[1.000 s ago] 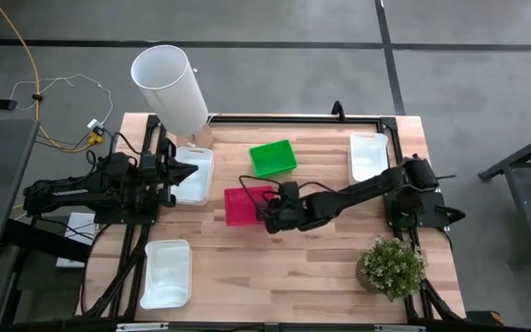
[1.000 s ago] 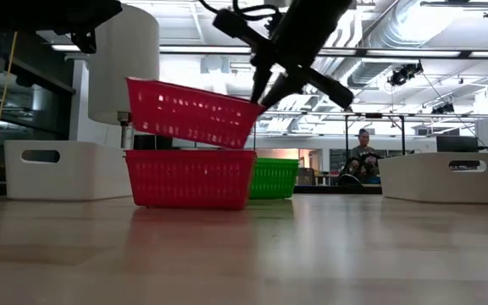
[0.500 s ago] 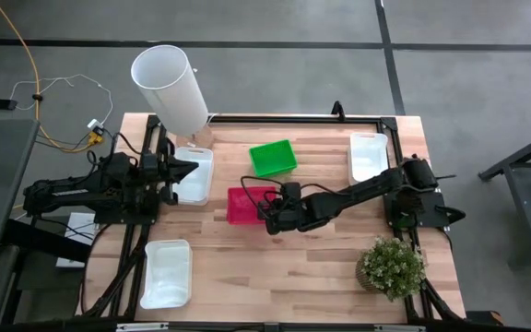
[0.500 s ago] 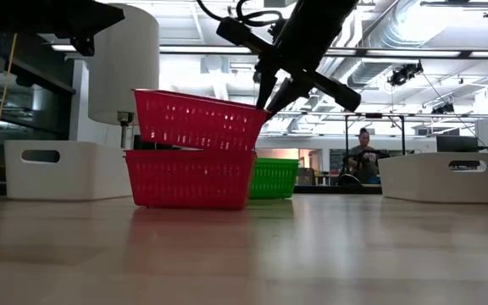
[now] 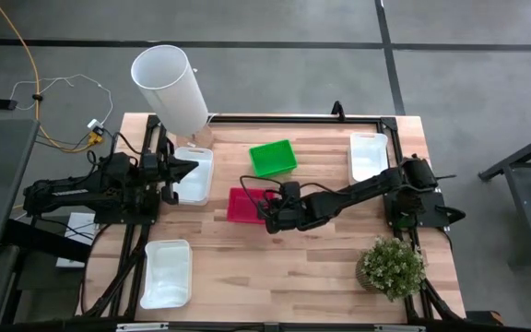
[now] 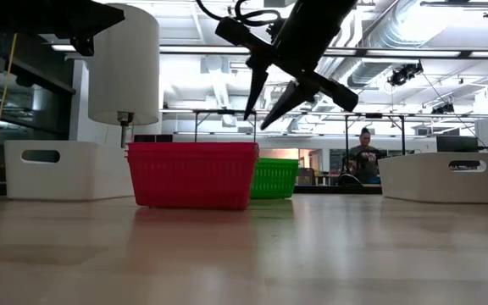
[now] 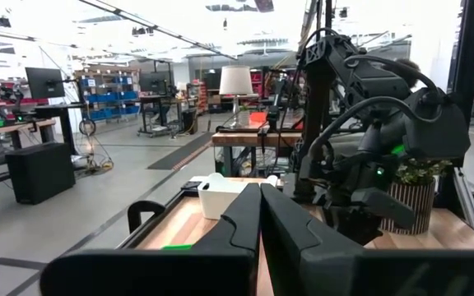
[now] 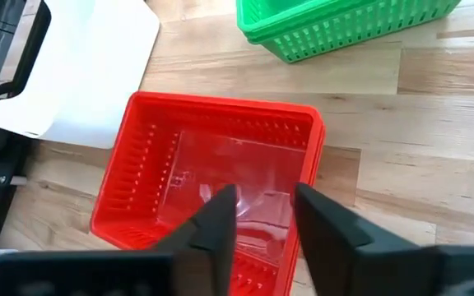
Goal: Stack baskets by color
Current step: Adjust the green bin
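Two red baskets (image 5: 244,205) (image 6: 193,174) (image 8: 212,189) sit nested one inside the other on the table's middle. My right gripper (image 6: 265,95) (image 8: 262,222) (image 5: 267,214) hangs open just above their right rim, touching nothing. A green basket (image 5: 274,158) (image 6: 275,178) (image 8: 344,25) stands behind them. White baskets rest at the far left (image 5: 193,175) (image 8: 81,74), far right (image 5: 369,155) (image 6: 443,176) and near left (image 5: 167,272). My left gripper (image 5: 187,168) (image 7: 260,215) is shut and held above the far-left white basket.
A tall white cylinder (image 5: 169,88) stands at the table's far left corner. A potted green plant (image 5: 392,266) sits at the near right corner. Bare wood lies along the near edge between the near-left white basket and the plant.
My right gripper held a red basket tilted above the other red one, lowered it level, then opened and let go. The upper basket has dropped into the lower one, and the two now stand as one stack.
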